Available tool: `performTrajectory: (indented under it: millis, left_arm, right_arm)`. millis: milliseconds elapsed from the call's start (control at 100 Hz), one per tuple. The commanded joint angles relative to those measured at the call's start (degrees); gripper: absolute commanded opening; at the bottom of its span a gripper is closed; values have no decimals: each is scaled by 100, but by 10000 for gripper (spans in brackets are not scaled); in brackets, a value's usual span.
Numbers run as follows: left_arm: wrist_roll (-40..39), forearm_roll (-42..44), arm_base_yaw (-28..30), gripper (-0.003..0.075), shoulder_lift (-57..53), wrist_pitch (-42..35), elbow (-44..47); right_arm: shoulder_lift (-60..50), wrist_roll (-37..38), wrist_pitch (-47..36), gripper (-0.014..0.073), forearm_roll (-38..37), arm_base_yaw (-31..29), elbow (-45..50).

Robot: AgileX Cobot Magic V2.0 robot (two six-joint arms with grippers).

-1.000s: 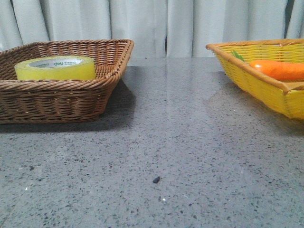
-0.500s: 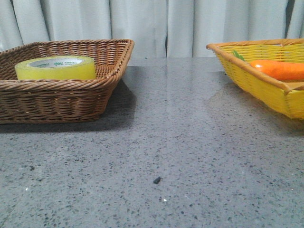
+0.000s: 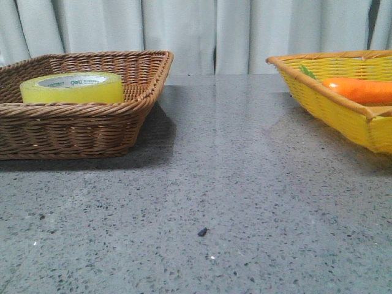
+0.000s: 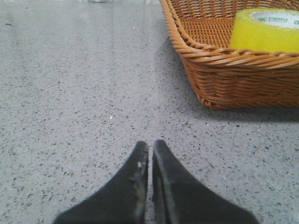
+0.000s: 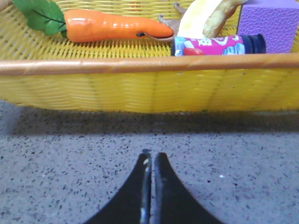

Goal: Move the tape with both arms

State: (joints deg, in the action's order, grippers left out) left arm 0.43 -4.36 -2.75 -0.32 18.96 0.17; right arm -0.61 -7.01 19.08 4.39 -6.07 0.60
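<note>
The yellow tape roll (image 3: 72, 88) with a white "deli" core lies flat in the brown wicker basket (image 3: 79, 125) at the left of the front view. It also shows in the left wrist view (image 4: 266, 31), inside the same basket (image 4: 233, 74). My left gripper (image 4: 150, 145) is shut and empty, low over the grey table, apart from the basket. My right gripper (image 5: 152, 156) is shut and empty, over the table in front of the yellow basket (image 5: 140, 84). Neither arm shows in the front view.
The yellow basket (image 3: 343, 107) at the right holds an orange carrot (image 5: 112, 25) with green leaves, a red-patterned bottle (image 5: 219, 45), a purple block (image 5: 271, 23) and a pale object. A small dark speck (image 3: 201, 231) lies on the table. Grey curtains hang behind.
</note>
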Motion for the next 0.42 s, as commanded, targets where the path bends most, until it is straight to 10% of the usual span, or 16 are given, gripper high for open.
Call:
performTrajectory:
  millis: [0,410]
  left_arm:
    - [-43,-58,7,-21,-167,-289,60]
    - [-43,-58,7,-21,-167,-289,60]
  right_arm:
    - [-118,-4,-67,-74,2,-44,119]
    - [-118,-4,-78,-74,2,-44,119]
